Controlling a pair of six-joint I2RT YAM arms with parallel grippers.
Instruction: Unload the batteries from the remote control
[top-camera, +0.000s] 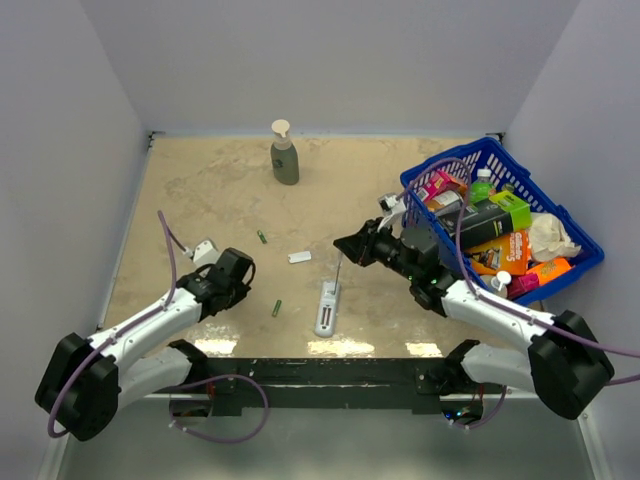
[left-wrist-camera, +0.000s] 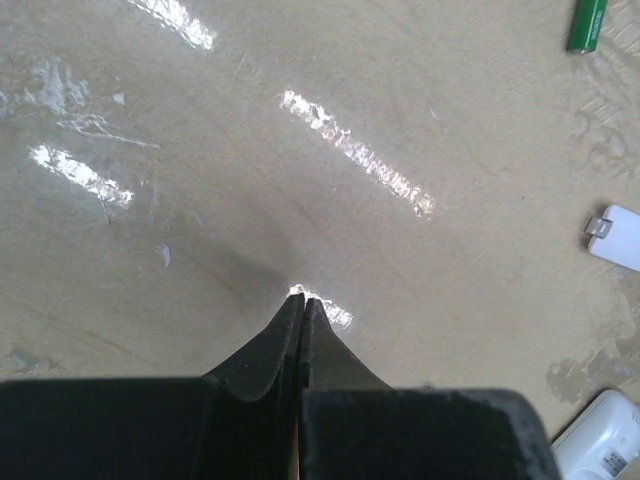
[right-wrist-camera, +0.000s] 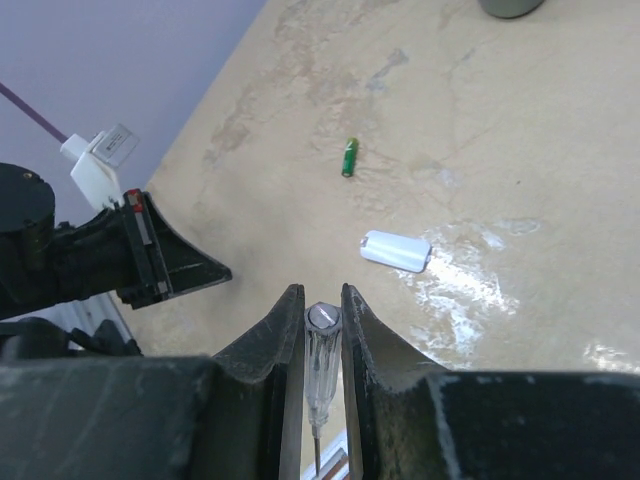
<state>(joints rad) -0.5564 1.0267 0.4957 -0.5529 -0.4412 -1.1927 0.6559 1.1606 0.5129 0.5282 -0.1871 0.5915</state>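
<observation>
High rear overview, close downward wrist views, sharing one green battery (right-wrist-camera: 349, 157)

Slim grey-white remote control (top-camera: 326, 308) lying flat, green battery (top-camera: 276, 308) left of it, second battery (top-camera: 262, 237) farther back-left.

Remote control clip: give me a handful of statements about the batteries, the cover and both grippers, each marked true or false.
1. Two green batteries lie loose on the table, outside the remote control. True.
2. The left gripper holds a battery. False: it is shut on nothing, over bare table.
3. The right gripper is shut on a thin stick. True.
4. The white cover sits on the remote control. False: it lies on the table, apart from it.
5. The soap bottle stands in the blue basket. False: it stands on the table, left of the basket.
</observation>
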